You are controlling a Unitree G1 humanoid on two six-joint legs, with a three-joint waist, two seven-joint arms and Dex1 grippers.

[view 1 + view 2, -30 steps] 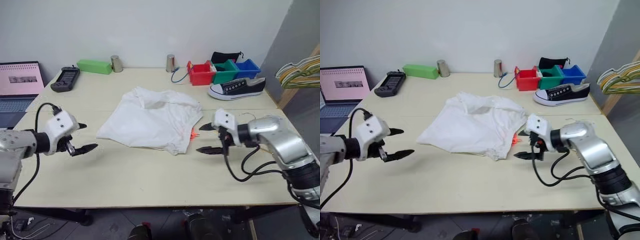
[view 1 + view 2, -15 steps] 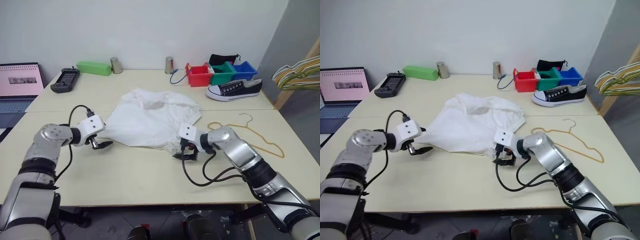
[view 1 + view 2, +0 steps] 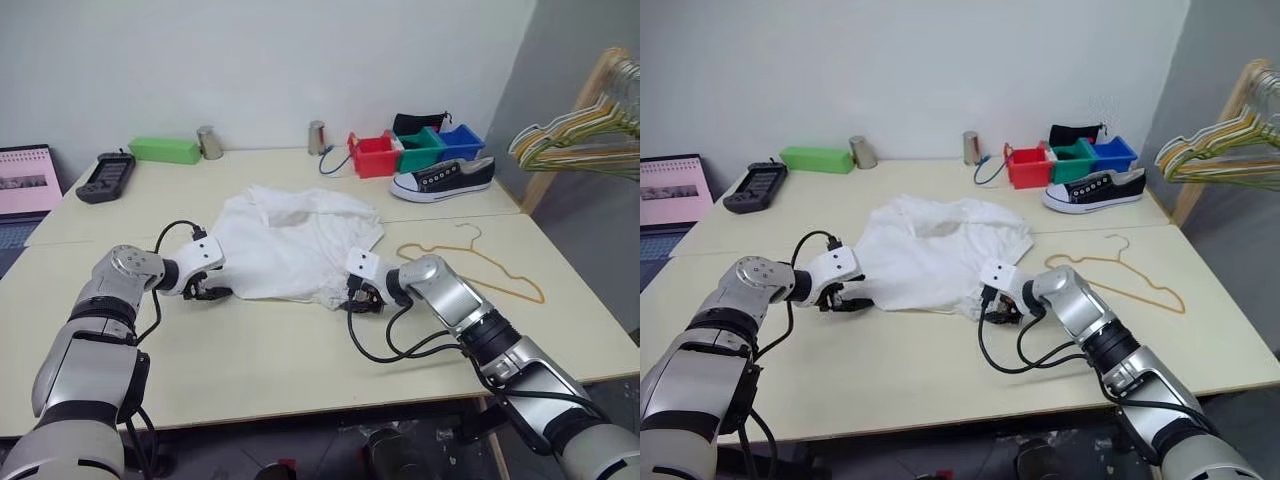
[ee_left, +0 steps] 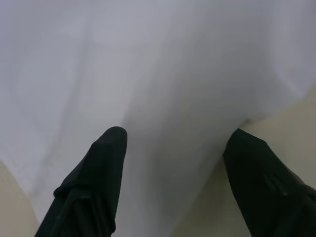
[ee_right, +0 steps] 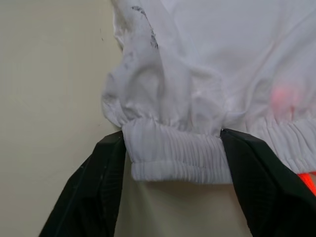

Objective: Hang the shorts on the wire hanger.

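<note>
right gripper (image 5: 173, 163): fingers spread to either side of the elastic waistband of the shorts (image 3: 295, 240), both fingers touching the gathered band, which is not visibly squeezed. Whether that counts as a pinch cannot be told.
right gripper surroundings: neon-orange drawstring (image 5: 306, 180) just beside the right finger, at the band's edge. Wire hanger (image 3: 470, 268) flat on the table (image 3: 300, 350) past the arm's outer side, near the shorts but apart from them.
left gripper (image 4: 175, 163): fingers spread over the opposite edge of the shorts, one finger over the fabric, the other by the edge on the table. Nothing clamped between them.
shorts position: spread flat and slightly rumpled on the table between the two grippers, waistband end at the right one.
handling (judgement): thin, light, limp fabric; it will sag and fold as soon as it is lifted and has no stiffness to push against. A single layer would likely slip out of the fingers.
where to grip (judgement): the elastic waistband is the thickest, most bunched part and gives the best hold; on the left side, gather a fold of the edge rather than one flat layer.
risk (judgement): the drawstring could snag in the right fingers.
</note>
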